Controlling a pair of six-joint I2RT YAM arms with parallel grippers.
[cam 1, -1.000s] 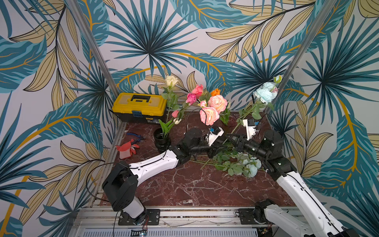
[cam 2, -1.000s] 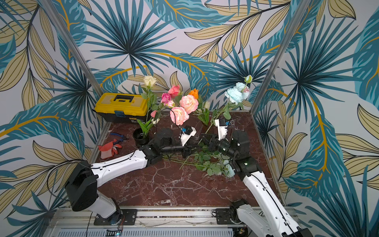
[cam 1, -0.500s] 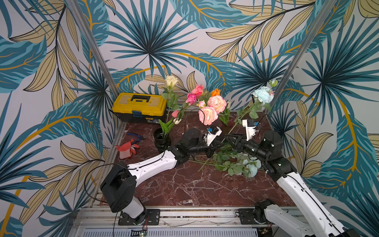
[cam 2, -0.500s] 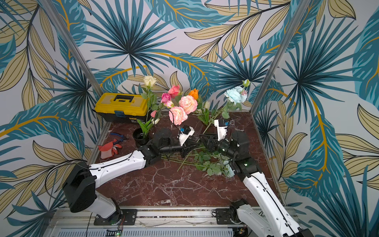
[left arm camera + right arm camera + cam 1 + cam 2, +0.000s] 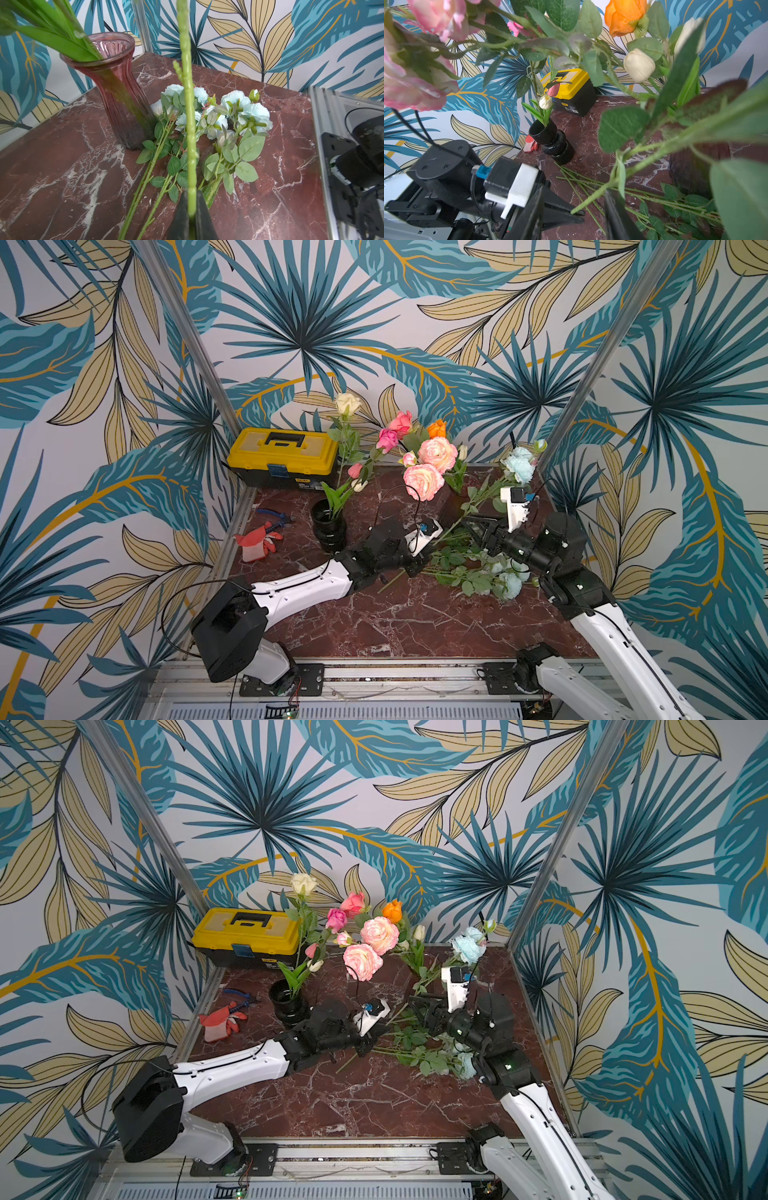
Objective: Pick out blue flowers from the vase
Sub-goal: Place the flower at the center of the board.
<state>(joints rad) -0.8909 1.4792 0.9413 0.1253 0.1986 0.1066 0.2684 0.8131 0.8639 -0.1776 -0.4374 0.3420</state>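
We're seeing the left gripper (image 5: 191,212) clamping its fingers (image 5: 179,220) tight on the bare lower end of a green stem (image 5: 188,124). In the left wrist view the stem is running straight away from the fingers, over the table (image 5: 62,166).

The right gripper (image 5: 574,190) is sitting with its fingers (image 5: 533,209) spread apart, 1 on each side of that same stem, not pinching it. In the right wrist view the stem is passing through the gap and ending at the left fingers.

In both top views the stem is slanting up from the 2 grippers to a blue bloom (image 5: 518,464) (image 5: 467,946), which is hanging in the air near the back right corner post (image 5: 582,398).

The other blue flowers (image 5: 505,578) (image 5: 461,1067) (image 5: 239,112) are lying flat on the table in a loose pile, blooms toward the right arm and stems toward the left arm, just beside the foot of the pink glass vase (image 5: 116,93). That vase is standing upright and holding green stems. Pink-peach peonies (image 5: 430,466) are leaning out toward the left arm's side.

A black vase (image 5: 328,526) is standing further left with a cream rose (image 5: 347,403) in it. A yellow toolbox (image 5: 282,452) is sitting at the back left. A red glove (image 5: 257,541) and blue-handled pliers (image 5: 272,514) are lying by the left edge.
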